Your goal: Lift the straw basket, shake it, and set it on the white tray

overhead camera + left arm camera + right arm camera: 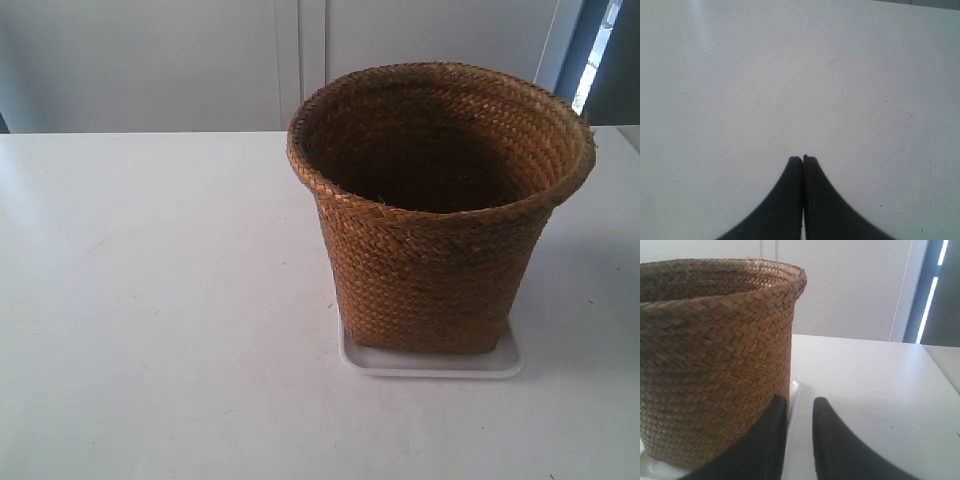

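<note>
Judging straw basket (435,270) seated on white tray (500,362), draw right claw (800,401), slightly parted and empty beside it, straight back without nudging. Leave left claw (803,159) closed, empty, over bench (790,75).

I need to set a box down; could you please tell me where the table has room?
The table is bare across the wide stretch at the exterior view's left of the straw basket, and along the strip in front of the white tray. Only the tray is crowded, filled by the basket.
</note>
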Motion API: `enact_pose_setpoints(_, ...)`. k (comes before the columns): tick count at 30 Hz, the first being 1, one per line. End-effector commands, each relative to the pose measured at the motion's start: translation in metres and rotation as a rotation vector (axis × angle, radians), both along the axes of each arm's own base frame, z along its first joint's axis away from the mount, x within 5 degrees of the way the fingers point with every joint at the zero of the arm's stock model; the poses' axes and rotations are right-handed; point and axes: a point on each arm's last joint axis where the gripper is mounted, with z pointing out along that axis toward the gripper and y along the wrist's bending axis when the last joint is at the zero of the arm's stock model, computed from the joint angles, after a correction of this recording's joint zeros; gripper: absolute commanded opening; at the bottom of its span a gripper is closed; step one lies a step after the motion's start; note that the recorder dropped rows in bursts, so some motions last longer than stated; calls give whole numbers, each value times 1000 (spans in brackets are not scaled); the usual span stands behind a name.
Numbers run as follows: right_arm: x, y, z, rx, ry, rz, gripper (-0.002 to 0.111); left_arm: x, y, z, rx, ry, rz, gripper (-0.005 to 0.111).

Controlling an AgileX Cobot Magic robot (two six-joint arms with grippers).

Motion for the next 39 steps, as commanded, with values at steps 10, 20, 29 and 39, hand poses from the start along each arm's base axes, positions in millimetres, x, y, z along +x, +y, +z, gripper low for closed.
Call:
enact_pose_setpoints(10, -14, 4, -29, -36, 100, 43, 19, 0, 0, -1, -8, -3, 1, 0)
enact_pose_setpoints(20, -15, 5, -36, -37, 173, 58, 19, 0, 0, -1, -8, -3, 1, 0)
enact_pose_setpoints(29, -15, -3, -35, 49, 167, -46, 19, 0, 0, -1, -8, -3, 1, 0)
enact_pose_setpoints(39, -15, -3, -35, 47, 167, -47, 19, 0, 0, -1, -8, -3, 1, 0)
